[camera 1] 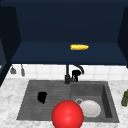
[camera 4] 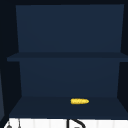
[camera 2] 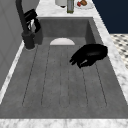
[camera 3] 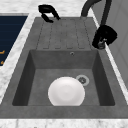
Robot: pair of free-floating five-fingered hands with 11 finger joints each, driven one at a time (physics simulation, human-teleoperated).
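Note:
My left hand (camera 1: 42, 97) hovers over the ribbed drainboard (camera 1: 32, 100) of the grey sink. Its fingers are relaxed and hold nothing; it also appears as the left hand (camera 2: 90, 54) and the left hand (camera 3: 47, 10). My right hand (camera 1: 75, 74) is up against the black faucet (camera 1: 67, 75), just right of its post and under the spout. Its fingers curl around the faucet's side lever, seen on the right hand (camera 2: 32, 18) and the right hand (camera 3: 104, 35). A white plate (camera 3: 66, 91) lies in the basin beside the drain (camera 3: 82, 80).
A large red ball (camera 1: 67, 115) floats close to the front camera. A yellow corn cob (camera 4: 79, 101) lies on the lower shelf of the dark cabinet above. A bottle (camera 1: 124, 98) stands on the marble counter at the right. Utensils (camera 1: 17, 70) hang on the tiled wall at left.

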